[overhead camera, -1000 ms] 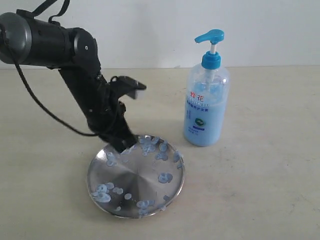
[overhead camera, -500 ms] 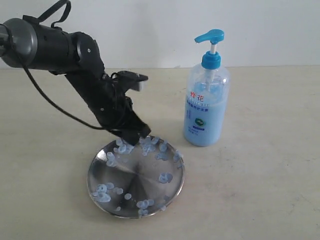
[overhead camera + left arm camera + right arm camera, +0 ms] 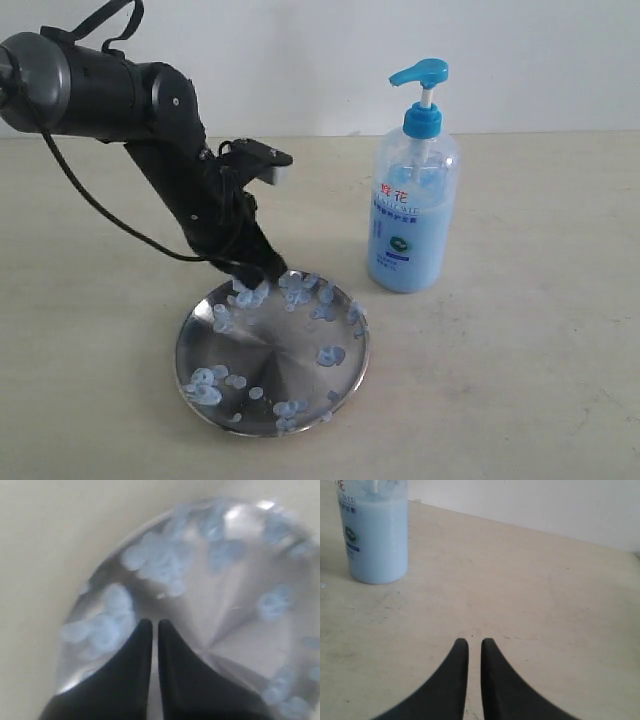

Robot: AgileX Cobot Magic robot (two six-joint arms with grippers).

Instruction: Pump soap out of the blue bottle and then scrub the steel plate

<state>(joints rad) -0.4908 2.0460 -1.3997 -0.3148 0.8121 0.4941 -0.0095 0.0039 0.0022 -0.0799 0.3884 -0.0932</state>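
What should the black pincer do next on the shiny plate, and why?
Probably sweep the left pincer across the steel plate toward the opposite rim. Its shut tips are at one edge, among soap blobs, and many separate blobs dot the rest, so scrubbing looks unfinished.

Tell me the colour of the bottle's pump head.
The pump head is bright blue, clearest in the exterior view.

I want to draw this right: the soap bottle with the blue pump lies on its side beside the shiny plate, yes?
No. The bottle stands upright, not on its side, beside the plate. The exterior view shows it.
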